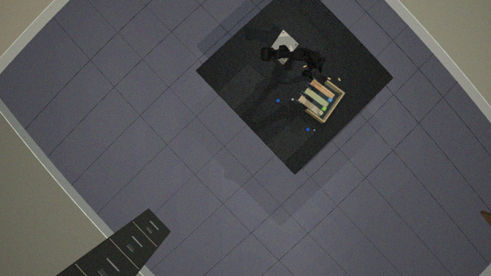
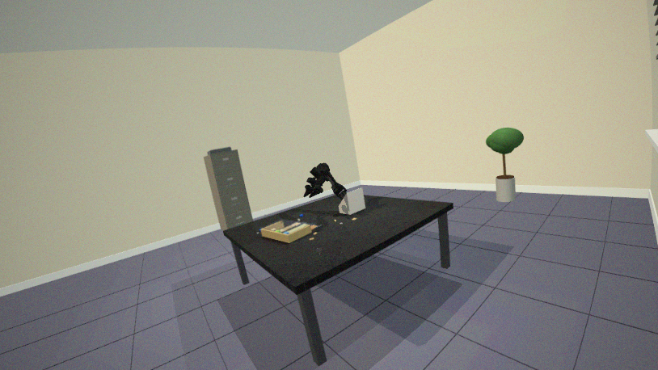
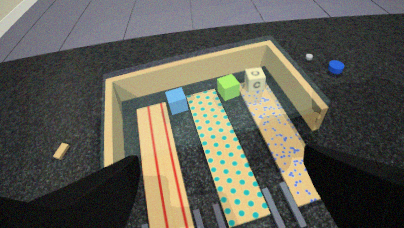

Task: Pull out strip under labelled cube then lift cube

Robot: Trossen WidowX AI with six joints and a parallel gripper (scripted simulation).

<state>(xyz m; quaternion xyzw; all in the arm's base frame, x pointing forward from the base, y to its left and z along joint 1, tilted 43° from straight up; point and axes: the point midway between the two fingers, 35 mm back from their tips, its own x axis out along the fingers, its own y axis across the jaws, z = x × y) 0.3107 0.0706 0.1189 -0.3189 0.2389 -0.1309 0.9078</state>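
Observation:
The pale cube marked with a dark letter C (image 3: 255, 80) (image 1: 321, 112) rests on the far end of the blue-speckled strip (image 3: 283, 140) (image 1: 310, 104). The teal-dotted strip (image 3: 222, 150) (image 1: 316, 97) lies in the middle and the red-lined strip (image 3: 157, 150) (image 1: 323, 88) at the left in the wrist view. A green cube (image 3: 228, 87) (image 1: 323, 108) is between the speckled and dotted strips' far ends, a blue cube (image 3: 176, 101) (image 1: 330, 99) between the dotted and red-lined ones. My gripper (image 3: 222, 159) (image 2: 308, 191) is open and empty, above the table, short of the tray.
A wooden tray (image 3: 190, 66) (image 2: 276, 235) walls the strips' far ends, with a tinted see-through cover over part of it. Grey rails (image 3: 274, 207) stand by the near ends. A blue disc (image 3: 336, 67) (image 1: 307, 129), a white bit (image 3: 309, 57) and a wooden chip (image 3: 61, 151) lie outside.

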